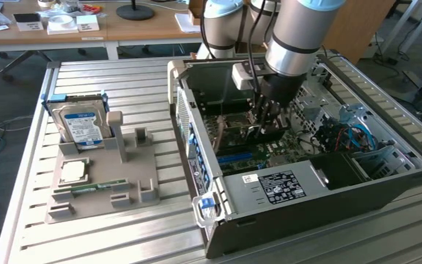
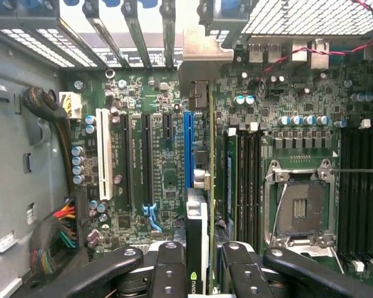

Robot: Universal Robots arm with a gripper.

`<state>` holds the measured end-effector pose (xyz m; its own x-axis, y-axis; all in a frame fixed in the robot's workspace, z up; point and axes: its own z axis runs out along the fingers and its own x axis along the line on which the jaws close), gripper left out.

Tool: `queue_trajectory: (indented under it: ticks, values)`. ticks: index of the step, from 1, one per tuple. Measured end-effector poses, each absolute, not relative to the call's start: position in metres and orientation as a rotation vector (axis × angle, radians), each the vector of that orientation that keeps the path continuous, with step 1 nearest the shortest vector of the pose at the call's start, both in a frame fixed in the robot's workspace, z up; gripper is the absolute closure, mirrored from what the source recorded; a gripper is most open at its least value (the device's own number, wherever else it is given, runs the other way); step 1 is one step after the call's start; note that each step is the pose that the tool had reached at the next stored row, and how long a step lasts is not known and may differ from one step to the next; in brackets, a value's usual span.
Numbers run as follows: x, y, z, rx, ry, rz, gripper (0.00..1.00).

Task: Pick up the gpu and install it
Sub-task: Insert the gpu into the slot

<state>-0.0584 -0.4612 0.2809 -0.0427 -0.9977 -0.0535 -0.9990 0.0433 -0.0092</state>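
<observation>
Now my black gripper [image 2: 200, 264], half closed, pinches the thin dark gpu card [image 2: 197, 217] edge-on, long axis parallel with the blue motherboard slot [image 2: 188, 149] just beside it.

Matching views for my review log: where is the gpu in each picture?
Exterior view: gpu inside the open case, under the pincer, above the motherboard.
Wrist view: gpu edge-on between the pincer's fingers, beside the blue slot.
Shared landmark: the motherboard.

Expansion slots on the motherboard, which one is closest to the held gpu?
The blue slot; the white slot and black slots lie farther from the gpu.
</observation>
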Motion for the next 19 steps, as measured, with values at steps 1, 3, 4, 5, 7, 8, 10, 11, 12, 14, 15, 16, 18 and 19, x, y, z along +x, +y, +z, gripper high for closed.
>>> queue_trajectory:
  ticks: [1,3,4,5,7,8,10,11,12,14,15,16,18,19]
  values:
    - [-0.060,-0.461,0.281,-2.142,2.236,0.047,0.73]
    - [-0.062,-0.462,0.281,-2.142,2.236,0.047,0.73]
    - [-0.063,-0.462,0.281,-2.142,2.236,0.047,0.73]
    - [-0.063,-0.462,0.281,-2.142,2.236,0.047,0.73]
    - [-0.065,-0.462,0.280,-2.142,2.236,0.047,0.73]
    - [-0.066,-0.462,0.280,-2.142,2.236,0.047,0.73]
    - [-0.067,-0.463,0.280,-2.142,2.236,0.047,0.73]
    - [-0.068,-0.464,0.280,-2.142,2.236,0.047,0.73]
    - [-0.068,-0.464,0.279,-2.142,2.236,0.047,0.73]
    - [-0.069,-0.464,0.277,-2.142,2.236,0.047,0.73]
    - [-0.069,-0.464,0.276,-2.142,2.236,0.047,0.73]
    - [-0.070,-0.464,0.274,-2.142,2.236,0.047,0.73]
    - [-0.070,-0.464,0.273,-2.143,2.236,0.047,0.73]
    - [-0.070,-0.464,0.273,-2.143,2.237,0.046,0.73]
